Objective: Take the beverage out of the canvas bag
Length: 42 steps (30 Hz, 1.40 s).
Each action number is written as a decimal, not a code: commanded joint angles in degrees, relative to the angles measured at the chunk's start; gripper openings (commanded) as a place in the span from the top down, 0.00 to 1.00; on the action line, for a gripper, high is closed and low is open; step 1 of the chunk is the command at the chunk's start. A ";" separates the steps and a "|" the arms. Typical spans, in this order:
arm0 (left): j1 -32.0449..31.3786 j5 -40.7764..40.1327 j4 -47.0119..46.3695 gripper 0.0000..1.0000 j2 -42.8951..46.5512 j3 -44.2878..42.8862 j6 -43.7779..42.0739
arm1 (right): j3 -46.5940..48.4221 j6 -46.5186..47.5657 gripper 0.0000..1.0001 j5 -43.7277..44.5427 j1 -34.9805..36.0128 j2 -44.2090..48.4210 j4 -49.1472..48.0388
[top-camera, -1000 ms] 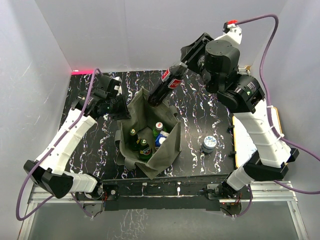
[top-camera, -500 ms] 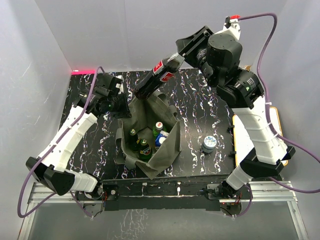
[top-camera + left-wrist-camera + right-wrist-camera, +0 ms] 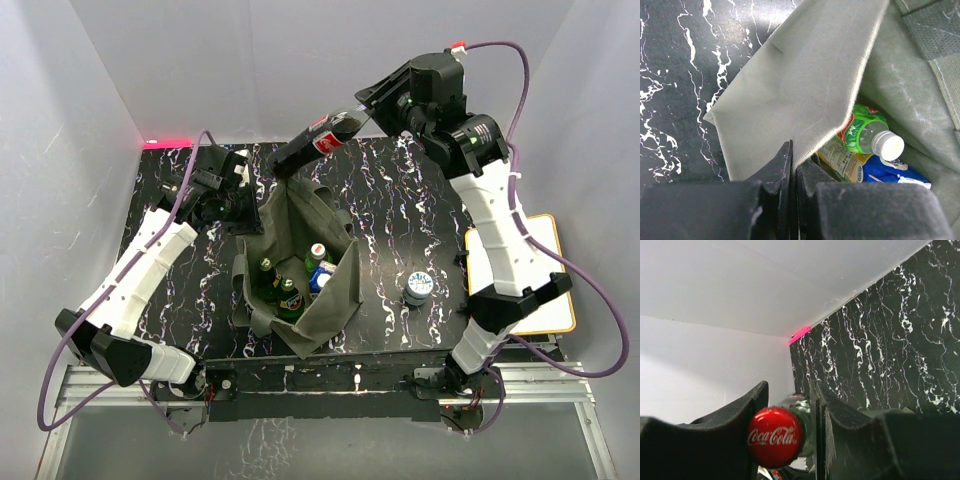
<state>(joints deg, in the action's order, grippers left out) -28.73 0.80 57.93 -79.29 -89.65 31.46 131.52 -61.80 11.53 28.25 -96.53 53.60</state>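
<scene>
The olive-grey canvas bag (image 3: pixel 330 275) stands open on the black marbled table, with several bottles inside. My right gripper (image 3: pixel 362 117) is shut on the neck of a dark cola bottle (image 3: pixel 310 146) with a red label, holding it in the air above the bag's far side. In the right wrist view its red cap (image 3: pixel 775 437) sits between my fingers. My left gripper (image 3: pixel 243 210) is shut on the bag's far left rim (image 3: pixel 790 85). Inside the bag I see a green-labelled bottle with a white cap (image 3: pixel 872 135).
A round tin with a pale lid (image 3: pixel 418 287) stands on the table right of the bag. A white board with an orange edge (image 3: pixel 548 270) lies at the table's right side. White walls close in the back and sides.
My right gripper has come down a little with the cola bottle, already out of the bag, and carried it back and to the left. My left gripper has stayed pinched on the bag's rim.
</scene>
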 commanded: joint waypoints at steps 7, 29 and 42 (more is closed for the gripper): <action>-0.27 -1.06 2.68 1.00 -0.96 -1.45 -1.53 | 7.54 -15.52 0.92 -11.56 -7.47 -1.38 -23.75; -0.22 -1.77 4.31 1.00 -6.02 -7.56 -3.80 | -13.92 -0.99 0.92 -8.67 -16.61 0.55 -36.43; -0.18 -5.21 6.13 1.00 -7.12 -9.65 -6.85 | -23.05 26.93 0.92 -5.12 -19.57 -2.36 -47.87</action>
<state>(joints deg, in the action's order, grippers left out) -28.75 -1.96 63.00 -85.86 -97.21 26.39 103.50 -42.33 6.55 8.01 -102.10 27.99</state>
